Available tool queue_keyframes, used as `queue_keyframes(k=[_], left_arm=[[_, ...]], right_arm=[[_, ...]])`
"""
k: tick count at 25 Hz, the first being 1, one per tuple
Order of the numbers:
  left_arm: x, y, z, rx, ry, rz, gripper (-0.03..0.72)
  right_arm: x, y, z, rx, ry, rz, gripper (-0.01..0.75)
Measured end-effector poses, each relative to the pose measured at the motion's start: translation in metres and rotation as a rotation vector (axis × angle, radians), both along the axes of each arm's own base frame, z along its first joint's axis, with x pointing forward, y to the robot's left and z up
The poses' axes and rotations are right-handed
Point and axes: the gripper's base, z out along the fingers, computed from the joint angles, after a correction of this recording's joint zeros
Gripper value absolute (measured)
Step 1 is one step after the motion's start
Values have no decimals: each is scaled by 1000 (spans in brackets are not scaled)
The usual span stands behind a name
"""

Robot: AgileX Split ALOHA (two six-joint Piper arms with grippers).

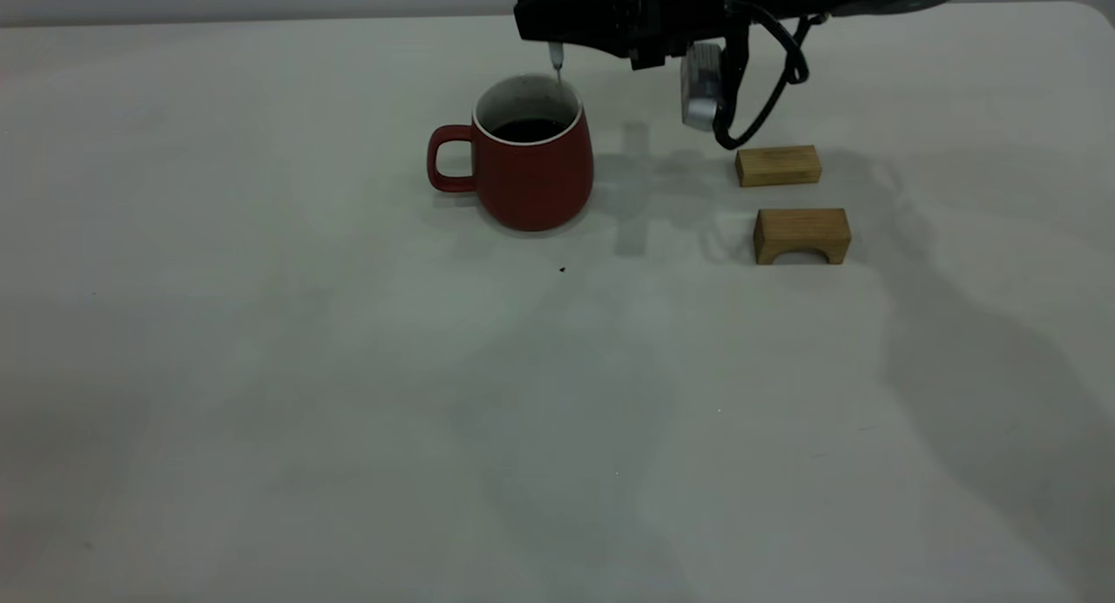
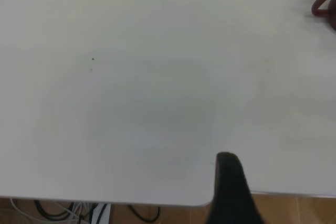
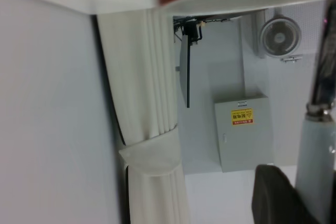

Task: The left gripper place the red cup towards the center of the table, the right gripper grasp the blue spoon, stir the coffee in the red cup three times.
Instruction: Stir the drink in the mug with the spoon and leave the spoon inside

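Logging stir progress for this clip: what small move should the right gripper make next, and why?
Probably lower the blue spoon a little: the right gripper holds it upright over the red cup, and its stem reaches just inside the rim, seemingly above the coffee.

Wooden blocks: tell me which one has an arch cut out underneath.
The nearer wooden block, farther from the right tool, has the arch; the solid block behind it is a plain bar.

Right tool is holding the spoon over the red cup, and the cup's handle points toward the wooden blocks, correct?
Not quite. In the exterior view the red cup's handle points away from the wooden blocks, toward the left arm's side. The right tool does hold the blue spoon over the cup.
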Motion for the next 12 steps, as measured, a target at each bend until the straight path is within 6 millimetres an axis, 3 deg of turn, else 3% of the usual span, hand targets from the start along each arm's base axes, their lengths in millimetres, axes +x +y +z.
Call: queue_keyframes(k=[4,8,12], left_arm=[[0,0,0,0,0,0,555],[0,0,0,0,0,0,555],[0,0,0,0,0,0,555]], right_arm=[[-7,19,-3,25,11,6,133],[2,37,-1,51,-48,30,133],[11,37,2,44,-106,51,133]])
